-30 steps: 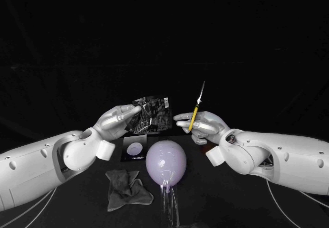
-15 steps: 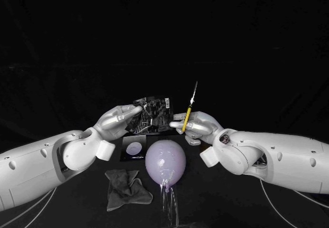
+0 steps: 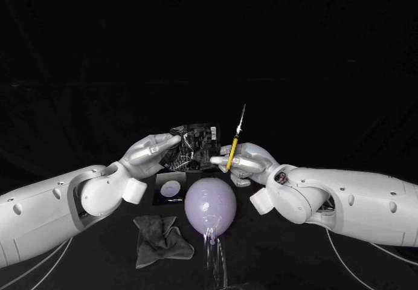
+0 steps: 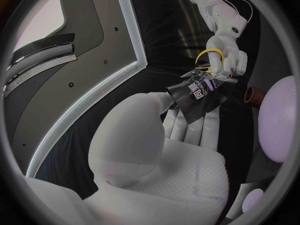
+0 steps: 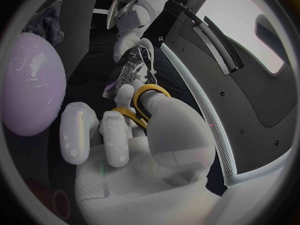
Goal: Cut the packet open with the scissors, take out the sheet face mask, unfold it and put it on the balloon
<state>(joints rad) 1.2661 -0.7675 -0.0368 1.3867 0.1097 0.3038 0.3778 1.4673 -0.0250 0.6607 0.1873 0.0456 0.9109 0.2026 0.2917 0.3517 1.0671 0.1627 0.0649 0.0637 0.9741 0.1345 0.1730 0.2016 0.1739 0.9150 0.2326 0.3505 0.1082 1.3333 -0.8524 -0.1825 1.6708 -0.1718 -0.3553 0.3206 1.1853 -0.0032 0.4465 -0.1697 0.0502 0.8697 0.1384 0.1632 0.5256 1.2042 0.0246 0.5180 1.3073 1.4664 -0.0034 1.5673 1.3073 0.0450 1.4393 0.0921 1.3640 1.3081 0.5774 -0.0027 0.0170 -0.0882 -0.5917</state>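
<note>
The packet, just left of centre in the head view, has pale print and a few larger white marks on its dark face. None of it is legible.

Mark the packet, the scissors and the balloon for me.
packet (image 3: pixel 196 145), head view, middle of its printed face.
scissors (image 3: pixel 234 146), head view, on the yellow handle.
balloon (image 3: pixel 210 204), head view, centre of its body.
</note>
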